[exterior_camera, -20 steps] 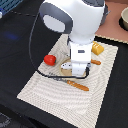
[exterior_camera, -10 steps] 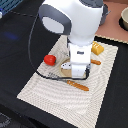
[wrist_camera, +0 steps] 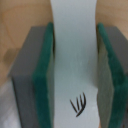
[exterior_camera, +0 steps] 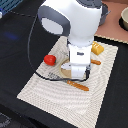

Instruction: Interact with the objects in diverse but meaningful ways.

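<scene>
In the wrist view my gripper (wrist_camera: pixel 75 70) is shut on the white flat fish-like piece (wrist_camera: pixel 74 45), which stands between the green pads (wrist_camera: pixel 42 85). Tan surface shows behind it. In the exterior view the arm's hand (exterior_camera: pixel 79 62) stands over the tan round plate (exterior_camera: pixel 64 70) and hides the fingers. The red tomato (exterior_camera: pixel 49 60) lies toward the exterior view's left of the plate. The yellow-orange bread block (exterior_camera: pixel 96 48) and the orange-brown handle of a utensil lie behind the hand. The orange-handled fork (exterior_camera: pixel 50 76) lies in front of the plate.
All lie on a white striped placemat (exterior_camera: pixel 60 97) on a black table. A pinkish-brown surface at the back of the exterior view's right holds a pale bowl (exterior_camera: pixel 123 19) and a grey pot (exterior_camera: pixel 103 12).
</scene>
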You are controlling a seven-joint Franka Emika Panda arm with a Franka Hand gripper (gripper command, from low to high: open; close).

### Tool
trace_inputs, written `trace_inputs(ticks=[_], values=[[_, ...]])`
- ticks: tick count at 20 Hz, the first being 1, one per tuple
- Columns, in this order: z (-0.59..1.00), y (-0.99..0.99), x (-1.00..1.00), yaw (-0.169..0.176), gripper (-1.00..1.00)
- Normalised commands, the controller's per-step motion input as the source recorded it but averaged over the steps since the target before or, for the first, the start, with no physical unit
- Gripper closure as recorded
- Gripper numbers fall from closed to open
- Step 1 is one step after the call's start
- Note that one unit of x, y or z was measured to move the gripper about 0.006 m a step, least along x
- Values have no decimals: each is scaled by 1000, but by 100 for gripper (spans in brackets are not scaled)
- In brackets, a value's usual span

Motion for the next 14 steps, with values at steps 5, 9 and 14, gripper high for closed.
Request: trace_inputs(ticks=[5, 9, 14], values=[[997, -605, -8, 0, 100], [723, -879, -62, 0, 100], [430, -914, -42, 0, 100]])
